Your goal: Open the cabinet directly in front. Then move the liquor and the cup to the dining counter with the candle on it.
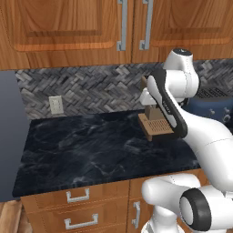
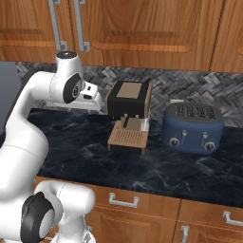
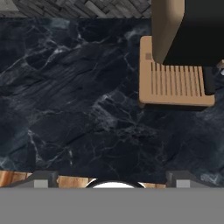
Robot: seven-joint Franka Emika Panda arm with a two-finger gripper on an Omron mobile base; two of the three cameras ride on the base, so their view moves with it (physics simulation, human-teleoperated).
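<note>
The cabinet (image 1: 68,27) hangs above the counter, brown wood with raised panels. Both doors are closed, and their long silver bar handles (image 1: 122,25) meet at the middle seam. The right base view shows the same cabinet (image 2: 142,28) with its handles at the upper left. My gripper (image 3: 113,178) points down over the black marble counter (image 3: 78,109). It is open wide, and nothing lies between its fingertips (image 3: 43,178). It hovers well below the cabinet doors, just left of a coffee machine. The liquor, the cup, the candle and the dining counter are out of view.
A black and tan coffee machine (image 2: 128,102) stands at the back of the counter, with a blue toaster (image 2: 193,127) to its right. A wall outlet (image 1: 56,104) sits in the herringbone backsplash. Drawers (image 1: 77,196) run under the counter, and a grey panel (image 1: 9,136) stands to the left.
</note>
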